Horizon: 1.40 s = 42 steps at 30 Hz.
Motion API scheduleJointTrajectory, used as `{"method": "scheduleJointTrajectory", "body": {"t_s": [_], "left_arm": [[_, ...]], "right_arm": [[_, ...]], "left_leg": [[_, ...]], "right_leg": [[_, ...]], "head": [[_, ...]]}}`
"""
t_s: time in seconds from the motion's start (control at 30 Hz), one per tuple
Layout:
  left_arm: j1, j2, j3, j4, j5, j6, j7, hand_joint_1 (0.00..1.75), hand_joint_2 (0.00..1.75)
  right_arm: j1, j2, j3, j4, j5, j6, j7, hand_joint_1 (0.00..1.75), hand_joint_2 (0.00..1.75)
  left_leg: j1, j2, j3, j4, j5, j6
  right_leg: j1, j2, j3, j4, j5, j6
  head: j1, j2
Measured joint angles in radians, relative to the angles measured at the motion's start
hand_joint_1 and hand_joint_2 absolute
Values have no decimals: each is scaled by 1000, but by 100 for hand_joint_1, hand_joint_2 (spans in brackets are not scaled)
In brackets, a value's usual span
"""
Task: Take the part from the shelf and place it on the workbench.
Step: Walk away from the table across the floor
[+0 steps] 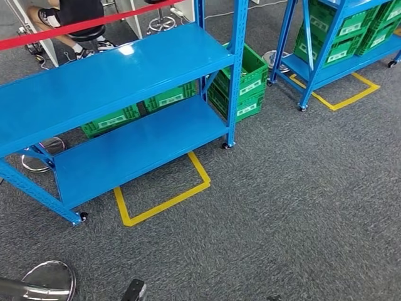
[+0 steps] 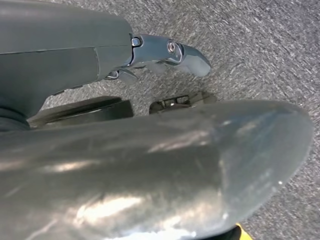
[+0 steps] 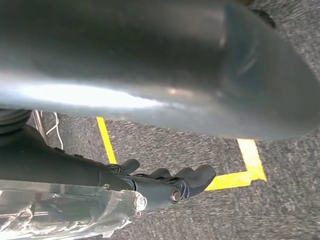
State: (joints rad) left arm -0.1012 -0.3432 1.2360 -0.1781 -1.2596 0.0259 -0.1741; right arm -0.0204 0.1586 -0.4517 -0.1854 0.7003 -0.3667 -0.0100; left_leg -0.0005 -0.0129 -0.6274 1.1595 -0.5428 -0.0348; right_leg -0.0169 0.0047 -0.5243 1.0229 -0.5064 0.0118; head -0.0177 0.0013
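My left hand (image 2: 166,52) hangs over grey carpet with its fingers stretched out and nothing in it. My right hand (image 3: 177,182) also hangs above the carpet, fingers extended. A crinkled clear plastic bag (image 3: 68,212) lies against the underside of that hand and covers part of it. I cannot tell what is inside the bag or whether the hand grips it. In the head view a blue shelf (image 1: 118,75) stands ahead on the left, with both of its boards bare.
Green crates (image 1: 241,81) sit on the floor behind the blue shelf, and more fill a second blue rack (image 1: 340,37) at the far right. Yellow tape (image 1: 163,202) marks the floor. A stool base (image 1: 49,279) lies near left. A seated person (image 1: 71,15) is behind a red tape.
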Motion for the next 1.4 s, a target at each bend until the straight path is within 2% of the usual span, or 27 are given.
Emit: {"method": "scheduleJointTrajectory", "body": {"t_s": [0.07, 0.1, 0.13, 0.2, 0.23, 0.27, 0.37, 0.43, 0.5, 0.57, 0.6, 0.63, 0.67, 0.7, 0.77, 0.8, 0.83, 0.93, 0.97, 1.03, 1.07, 1.1, 1.17, 1.23, 1.3, 1.33, 1.4], "left_arm": [[1, 0, -2, 0, -2, 0, 1, 0, 0], [2, 0, -3, 0, -3, 0, 1, 0, 0], [3, 1, -4, 0, -3, -1, 2, 0, 0], [7, 1, -5, 0, -3, -1, 3, 0, 0], [8, 2, -5, 0, -3, 0, 3, 0, 0], [9, 2, -5, 0, -3, 0, 3, 0, 0], [9, 0, -6, 0, -3, 2, 3, 0, 0], [11, -1, -7, 0, -2, 2, 4, 0, 0], [13, -1, -7, 0, 2, 3, 13, 0, 0], [13, -1, -6, 0, 9, 3, 32, 0, 0], [13, 0, -5, 0, 11, 1, 40, 0, 0], [14, 1, -4, 0, 13, -2, 47, 0, 0], [15, 1, -4, 0, 13, -4, 51, 0, 0], [18, 2, -3, 0, 12, -6, 53, 0, 0], [25, 4, -3, 0, 8, -7, 49, 0, 0], [27, 5, -4, 0, 5, -7, 43, 0, 0], [26, 5, -4, 0, 3, -6, 35, 0, 0], [12, 5, -7, 0, -2, -5, 18, 0, 0], [9, 5, -8, 0, -3, -5, 16, 0, 0], [8, 5, -8, 0, -3, -3, 13, 0, 0], [8, 5, -8, 0, -3, -2, 12, 0, 0], [8, 5, -8, 0, -3, -1, 11, 0, 0], [8, 5, -8, 0, -3, 0, 10, 0, 0], [7, 5, -8, 0, -3, 0, 10, 0, 0], [1, 3, -8, 0, -3, 0, 9, 0, 0], [0, 3, -8, 0, -3, 0, 9, 0, 0], [2, 2, -8, 0, -3, 0, 8, 0, 0]], "right_arm": [[4, 0, 0, 0, -1, 0, -3, 0, 0], [6, 0, 0, 0, -2, 0, -5, 0, 0], [8, 0, 0, 0, -2, 0, -6, 0, 0], [9, 0, 0, 1, -2, 0, -8, 0, 0], [9, 0, 0, 2, -1, 0, -9, 0, 0], [7, 0, 0, 3, -1, 0, -9, 0, 0], [1, 0, 0, 3, 0, 2, -5, 0, 0], [-5, 0, 0, 3, 2, 2, -4, 0, 0], [-6, 0, 0, 4, 4, 3, -1, 0, 0], [-2, 0, 0, 4, 8, 7, 7, 0, 0], [1, 0, 0, 4, 9, 10, 11, 0, 0], [4, 0, 0, 4, 11, 13, 15, 0, 0], [6, 0, 0, 4, 12, 18, 17, 0, 0], [10, 0, 0, 5, 11, 24, 18, 0, 0], [16, 0, 0, 10, 10, 40, 23, 0, 0], [18, 0, 0, 12, 10, 46, 26, 0, 0], [17, 0, 0, 13, 12, 51, 30, 0, 0], [6, 1, 0, 13, 29, 60, 44, 0, 0], [4, 1, 1, 13, 36, 62, 47, 0, 0], [3, 2, 2, 13, 48, 64, 51, 0, 0], [3, 2, 3, 13, 51, 65, 52, 0, 0], [3, 2, 3, 13, 52, 65, 53, 0, 0], [1, 2, 3, 13, 53, 66, 54, 0, 0], [-1, 3, 4, 13, 54, 66, 54, 0, 0], [-2, 4, 4, 13, 55, 66, 54, 0, 0], [-2, 4, 4, 13, 55, 67, 54, 0, 0], [-3, 4, 4, 13, 55, 67, 55, 0, 0]], "left_leg": [[0, 0, -95, 108, 0, 0], [0, 0, -122, 115, 32, 2], [-1, 0, -131, 85, 84, 6], [-5, 2, -111, -39, 206, 18], [-8, 4, -95, -95, 236, 25], [-12, 7, -80, -134, 240, 29], [-12, 8, -37, -174, 180, 41], [-6, 6, 6, -188, 155, 51], [-3, 7, 53, -197, 128, 57], [-2, 3, 96, -202, 100, 61], [-1, -1, 116, -204, 86, 61], [0, -5, 137, -205, 70, 59], [1, -7, 157, -205, 53, 57], [0, -8, 172, -205, 36, 53], [-4, -10, 191, -190, 3, 42], [-6, -10, 194, -184, -11, 37], [-6, -10, 197, -178, -19, 31], [-5, -5, 171, -127, -20, 14], [-4, -4, 144, -77, -33, 8], [-1, -3, 72, 41, -88, -2], [0, -3, 41, 84, -111, -5], [1, -3, 20, 103, -113, -6], [1, 3, 21, 51, -54, -5], [-1, 44, 62, -73, 28, 1], [-6, 81, 85, -154, 55, 10], [-8, 81, 85, -167, 53, 16], [-7, 58, 84, -174, 68, 31]], "right_leg": [[0, 0, 30, -7, -21, -1], [0, 1, 49, -12, -34, 0], [1, 2, 71, -18, -48, 1], [2, 4, 118, -36, -76, 5], [3, 6, 136, -47, -88, 9], [4, 6, 153, -61, -100, 15], [5, 4, 188, -64, -88, 36], [6, 3, 149, 33, -54, 48], [6, 2, 62, 164, -73, 55], [6, 2, -21, 226, -175, 58], [6, 2, -57, 228, -235, 58], [6, 2, -89, 213, -274, 57], [6, 1, -118, 185, -269, 56], [6, 0, -143, 142, -197, 54], [6, -3, -177, 59, 30, 42], [6, -4, -185, 39, 109, 33], [8, -4, -188, 34, 139, 23], [6, -3, -174, 30, 129, 4], [4, -5, -165, 24, 126, -1], [4, -14, -149, 18, 117, -7], [4, -19, -143, 17, 112, -8], [4, -24, -137, 17, 108, -8], [4, -36, -127, 17, 102, -6], [6, -48, -118, 18, 98, 0], [10, -65, -112, 17, 96, 12], [12, -77, -109, 14, 95, 19], [11, -92, -102, 11, 93, 32]], "head": [[-2, 0], [-2, 0], [-3, 0], [-3, 0], [-5, 0], [-5, 0], [-6, 0], [-4, 0], [-1, 0], [0, 1], [1, 1], [2, 1], [3, 1], [3, 1], [6, 0], [4, 0], [3, 0], [-2, 1], [-4, 1], [-6, 1], [-6, 1], [-6, 1], [-6, 1], [-6, 1], [-8, 1], [-8, 1], [-6, 1]]}}
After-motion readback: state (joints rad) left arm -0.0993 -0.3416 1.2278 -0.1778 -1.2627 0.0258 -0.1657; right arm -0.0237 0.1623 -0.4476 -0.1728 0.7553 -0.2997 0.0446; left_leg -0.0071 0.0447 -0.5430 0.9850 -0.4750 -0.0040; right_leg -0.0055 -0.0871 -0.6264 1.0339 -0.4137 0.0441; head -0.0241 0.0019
